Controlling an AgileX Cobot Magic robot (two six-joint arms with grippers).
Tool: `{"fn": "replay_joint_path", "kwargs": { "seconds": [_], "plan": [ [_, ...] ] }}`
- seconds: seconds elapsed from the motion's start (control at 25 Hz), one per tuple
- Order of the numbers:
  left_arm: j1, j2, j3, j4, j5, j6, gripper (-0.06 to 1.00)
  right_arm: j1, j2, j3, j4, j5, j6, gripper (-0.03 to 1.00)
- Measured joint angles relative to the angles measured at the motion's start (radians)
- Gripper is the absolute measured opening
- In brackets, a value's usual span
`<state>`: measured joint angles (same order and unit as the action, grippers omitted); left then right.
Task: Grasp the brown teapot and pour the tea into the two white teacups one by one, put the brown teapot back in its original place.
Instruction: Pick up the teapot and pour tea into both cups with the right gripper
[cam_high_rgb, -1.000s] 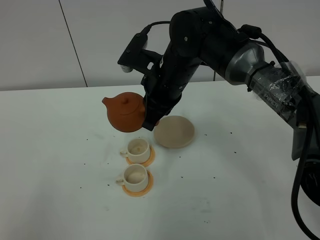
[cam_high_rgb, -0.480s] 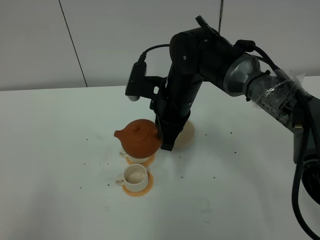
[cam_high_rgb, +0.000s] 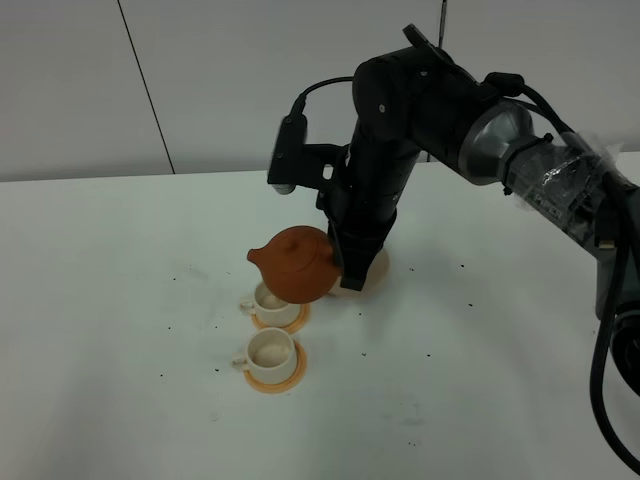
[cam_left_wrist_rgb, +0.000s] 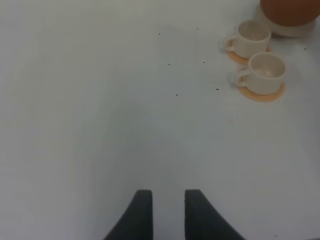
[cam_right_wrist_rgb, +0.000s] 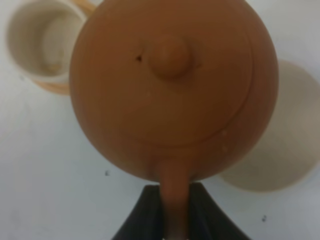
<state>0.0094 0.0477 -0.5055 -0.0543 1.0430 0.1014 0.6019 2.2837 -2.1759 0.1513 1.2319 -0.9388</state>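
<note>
Exterior high view: right gripper clamped on brown teapot handle. Teapot airborne above far teacup, just left of trivet. Near teacup beside it. Left gripper slightly parted, empty. Judgement: grasp done; cup fill unreadable; pours likely pending, return to trivet left.

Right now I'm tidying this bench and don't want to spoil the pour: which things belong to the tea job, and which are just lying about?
Belongs to the job:
- brown teapot, held by its handle in the right claw
- farther white teacup
- nearer white teacup
- cream trivet

Just lying about:
- orange coasters under the cups
- dark specks on the table
- left claw, holding nothing
</note>
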Motion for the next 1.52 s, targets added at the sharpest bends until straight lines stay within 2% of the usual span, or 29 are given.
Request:
{"fn": "replay_joint_path", "kwargs": {
  "seconds": [0.68,0.84,1.0,1.2,1.52],
  "plan": [
    [0.0,0.0,0.0,0.0,0.0,0.0,0.23,-0.017,0.0,0.0,-0.082,0.0,-0.014,0.1],
    [0.0,0.0,0.0,0.0,0.0,0.0,0.23,-0.018,0.0,0.0,-0.065,0.0,-0.024,0.1],
    [0.0,0.0,0.0,0.0,0.0,0.0,0.23,-0.043,0.0,0.0,0.009,0.0,-0.047,0.1],
    [0.0,0.0,0.0,0.0,0.0,0.0,0.23,-0.064,0.0,0.001,0.02,0.0,-0.055,0.1],
    [0.0,0.0,0.0,0.0,0.0,0.0,0.23,-0.083,-0.009,0.101,0.06,-0.002,-0.066,0.1]
  ]
}}
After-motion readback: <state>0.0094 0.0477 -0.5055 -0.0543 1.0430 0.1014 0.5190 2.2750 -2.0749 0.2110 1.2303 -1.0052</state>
